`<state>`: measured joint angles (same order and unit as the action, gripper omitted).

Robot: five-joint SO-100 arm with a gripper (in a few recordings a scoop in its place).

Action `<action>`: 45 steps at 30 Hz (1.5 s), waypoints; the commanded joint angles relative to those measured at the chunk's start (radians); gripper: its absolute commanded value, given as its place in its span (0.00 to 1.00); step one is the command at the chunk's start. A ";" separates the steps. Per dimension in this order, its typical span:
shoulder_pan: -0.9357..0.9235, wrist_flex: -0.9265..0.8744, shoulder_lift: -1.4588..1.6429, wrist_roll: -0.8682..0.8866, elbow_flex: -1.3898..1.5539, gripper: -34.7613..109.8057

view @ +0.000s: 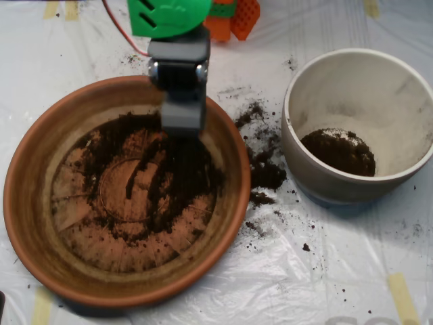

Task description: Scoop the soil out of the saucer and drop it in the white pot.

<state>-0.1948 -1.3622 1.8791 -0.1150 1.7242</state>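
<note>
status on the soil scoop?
Scoop raised over saucer, clear of the soil. Some soil already in white pot. Spilled soil between them; path clear.

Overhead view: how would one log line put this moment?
scoop raised over saucer soil | pot holds some | spill between them

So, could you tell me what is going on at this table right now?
The robot arm's grey pincer is raised over the wide terracotta saucer, at the far edge of the dark loose soil spread thinly over its floor. The round off-white pot on the right holds a small mound of soil. Spilled crumbs lie on the plastic sheet between the two.
</note>
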 commanded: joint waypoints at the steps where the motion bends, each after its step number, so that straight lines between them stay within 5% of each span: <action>1: 0.095 -0.067 0.146 -0.021 -0.144 0.24; 15: 0.534 -0.319 -0.175 -0.041 -0.752 0.24; 21: 0.653 -0.305 -0.255 -0.077 -0.772 0.25; 24: 0.681 -0.307 -0.258 -0.094 -0.733 0.43; 27: 0.684 -0.265 -0.212 -0.098 -0.641 0.50; 45: 0.667 -0.258 -0.160 -0.086 -0.594 0.52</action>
<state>0.4740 -1.6091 1.6015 -0.1948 1.1658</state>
